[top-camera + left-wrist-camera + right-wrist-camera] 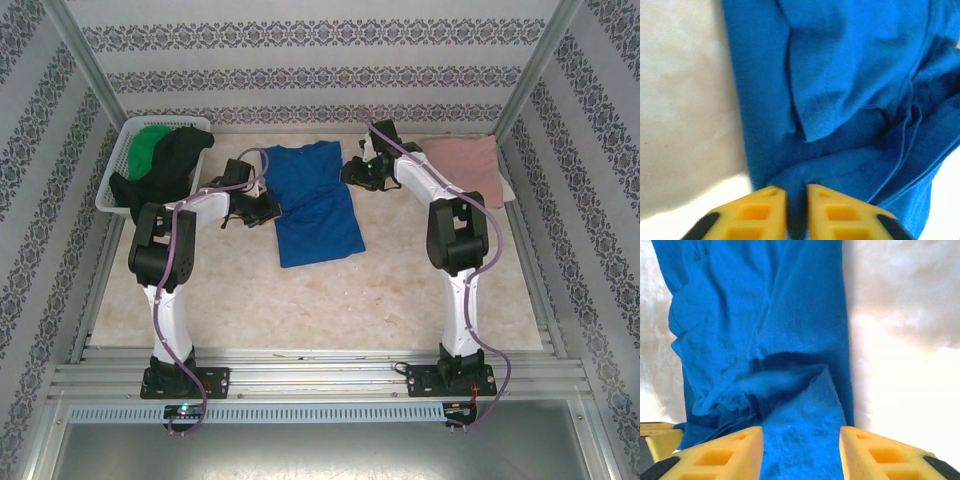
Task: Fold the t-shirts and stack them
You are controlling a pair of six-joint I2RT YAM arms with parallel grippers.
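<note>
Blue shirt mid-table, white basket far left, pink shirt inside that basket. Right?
No. The pink shirt lies on the table at the far right, not in the basket, as the top view shows. Blue shirt mid-table and basket far left are correct.

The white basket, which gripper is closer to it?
Left. The left gripper, jaws at the blue t-shirt's left edge, sits just right of the basket; the right gripper is at the shirt's opposite edge.
</note>
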